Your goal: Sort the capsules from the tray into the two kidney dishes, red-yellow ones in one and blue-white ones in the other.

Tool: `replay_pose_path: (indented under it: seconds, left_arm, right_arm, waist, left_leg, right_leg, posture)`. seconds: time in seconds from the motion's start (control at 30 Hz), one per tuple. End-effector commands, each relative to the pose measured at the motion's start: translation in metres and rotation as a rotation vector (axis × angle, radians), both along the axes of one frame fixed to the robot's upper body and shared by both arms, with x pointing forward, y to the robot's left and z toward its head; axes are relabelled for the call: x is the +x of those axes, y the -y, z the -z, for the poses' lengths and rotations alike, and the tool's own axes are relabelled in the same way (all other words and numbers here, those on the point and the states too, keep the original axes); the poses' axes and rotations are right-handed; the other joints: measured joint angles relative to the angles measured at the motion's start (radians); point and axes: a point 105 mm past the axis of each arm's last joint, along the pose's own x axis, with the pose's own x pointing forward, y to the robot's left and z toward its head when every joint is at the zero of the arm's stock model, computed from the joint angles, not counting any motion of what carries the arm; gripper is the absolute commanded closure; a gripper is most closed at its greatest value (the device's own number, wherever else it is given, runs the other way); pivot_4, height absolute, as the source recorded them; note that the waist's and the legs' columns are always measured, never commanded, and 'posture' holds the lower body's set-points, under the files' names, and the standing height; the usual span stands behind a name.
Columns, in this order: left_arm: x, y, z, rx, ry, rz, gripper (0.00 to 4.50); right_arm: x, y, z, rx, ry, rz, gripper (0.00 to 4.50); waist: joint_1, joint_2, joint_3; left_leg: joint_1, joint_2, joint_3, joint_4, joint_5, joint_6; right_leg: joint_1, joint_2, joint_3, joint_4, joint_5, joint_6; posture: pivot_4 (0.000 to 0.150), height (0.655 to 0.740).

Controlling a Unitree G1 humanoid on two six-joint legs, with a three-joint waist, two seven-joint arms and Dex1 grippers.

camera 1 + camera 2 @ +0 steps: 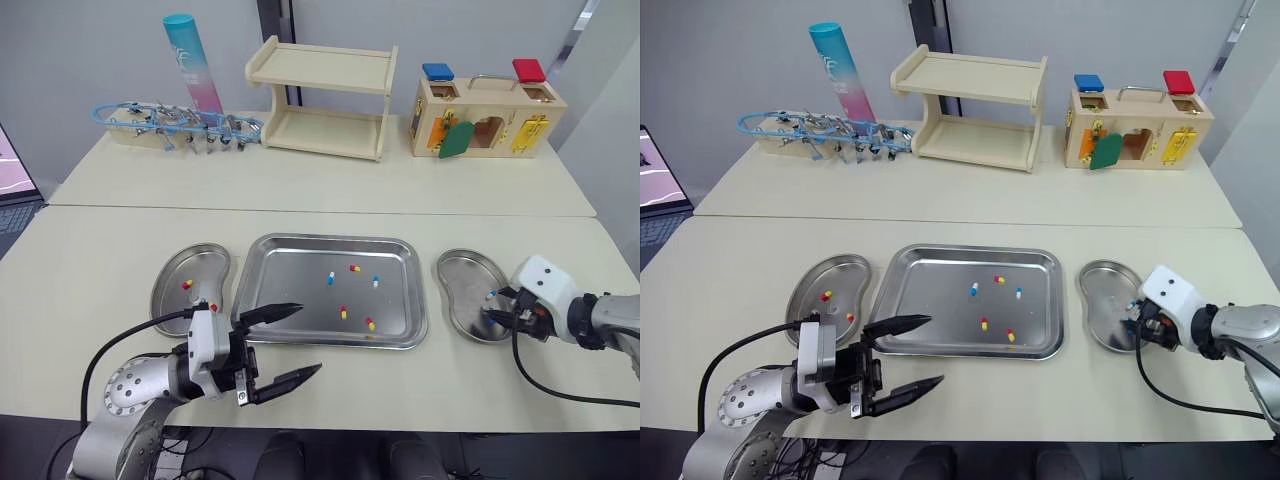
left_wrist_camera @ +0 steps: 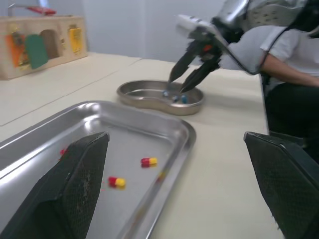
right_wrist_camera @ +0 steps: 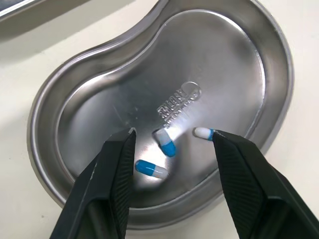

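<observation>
**Ana:** Three blue-white capsules (image 3: 151,169) lie in the right kidney dish (image 3: 209,59), directly under the right claw (image 3: 173,133). One is between the fingertips, one is by a finger, and one is at the other tip.

**Ben:** Is it gripping any of them?

**Ana:** No. The fingers are about half open and hold nothing.

**Ben:** Is there any writing?

**Ana:** There is a stamped mark (image 3: 177,102) on the dish floor, just beyond the fingertips. I can't read it.

**Ben:** And the left claw (image 1: 308,338)?

**Ana:** It is also open and empty. It hovers over the table (image 1: 100,250) at the tray's (image 1: 290,290) near corner. Ahead of it, the tray holds three red-yellow capsules (image 1: 343,312) and a blue-white pair (image 1: 376,281). Beside that claw, the left kidney dish (image 1: 185,262) holds a red-yellow pair (image 1: 186,285).
</observation>
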Motion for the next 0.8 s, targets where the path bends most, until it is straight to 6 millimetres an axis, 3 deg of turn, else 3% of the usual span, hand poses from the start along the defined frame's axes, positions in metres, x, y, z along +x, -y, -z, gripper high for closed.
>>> replay_pose_path:
  seconds: [0.03,0.13,0.23,0.33,0.5,0.63,0.8]
  left_arm:
    - [0.011,-0.036,-0.010,0.043,-0.025,-0.195,0.00]
    - [0.017,-0.076,-0.013,0.053,-0.060,-0.361,0.00]
    - [0.016,-0.143,-0.012,0.123,-0.075,-0.576,0.00]
    - [0.001,-0.202,-0.007,0.183,-0.121,-0.766,0.00]
    - [-0.027,-0.250,0.018,0.281,-0.242,-0.941,0.00]
    - [-0.036,-0.262,0.028,0.291,-0.288,-0.990,0.00]
    - [-0.037,-0.252,0.028,0.264,-0.294,-0.939,0.00]
  right_arm:
    - [-0.008,-0.005,-0.024,0.046,0.157,-0.143,1.97]
    - [-0.019,0.004,-0.023,0.026,0.182,-0.191,1.97]
    - [-0.031,0.019,-0.025,0.021,0.174,-0.242,1.97]
    - [-0.042,0.044,-0.019,-0.039,0.099,-0.264,1.97]
    - [-0.045,0.070,-0.014,-0.099,0.053,-0.257,1.97]
    - [-0.045,0.070,-0.010,-0.088,0.034,-0.260,1.97]
    - [-0.049,0.058,-0.010,-0.005,-0.036,-0.273,0.84]
  waist:
    - [-0.002,0.000,0.000]
    - [-0.001,0.000,0.000]
    - [-0.002,0.000,0.000]
    - [-0.004,0.000,0.000]
    - [-0.006,-0.001,0.000]
    - [-0.006,-0.001,0.000]
    - [-0.002,-0.001,0.000]
  left_leg:
    - [0.000,0.000,0.000,0.000,0.000,0.000]
    - [0.001,0.000,0.000,0.000,0.000,0.000]
    - [0.003,0.000,0.000,0.000,0.000,0.000]
    - [0.005,0.000,0.001,-0.001,0.000,0.000]
    - [0.006,0.000,0.002,-0.001,0.000,0.000]
    - [0.006,0.000,0.002,-0.001,0.000,0.000]
    - [0.006,0.000,0.001,-0.001,0.000,0.000]
  right_leg:
    - [0.000,0.000,0.000,0.000,0.000,0.000]
    - [0.001,0.000,0.000,0.000,0.000,0.000]
    - [0.002,0.000,0.000,0.000,0.000,0.000]
    - [0.004,0.000,0.000,0.000,0.000,0.000]
    - [0.005,0.000,0.001,-0.001,0.000,0.000]
    - [0.005,0.000,0.001,-0.001,0.000,0.000]
    - [0.005,0.000,0.001,-0.001,0.000,0.000]
  posture:
    - [0.150,0.7400]
    - [0.150,0.7400]
    - [0.150,0.7400]
    - [0.150,0.7400]
    - [0.150,0.7400]
    - [0.150,0.7400]
    - [0.150,0.7400]
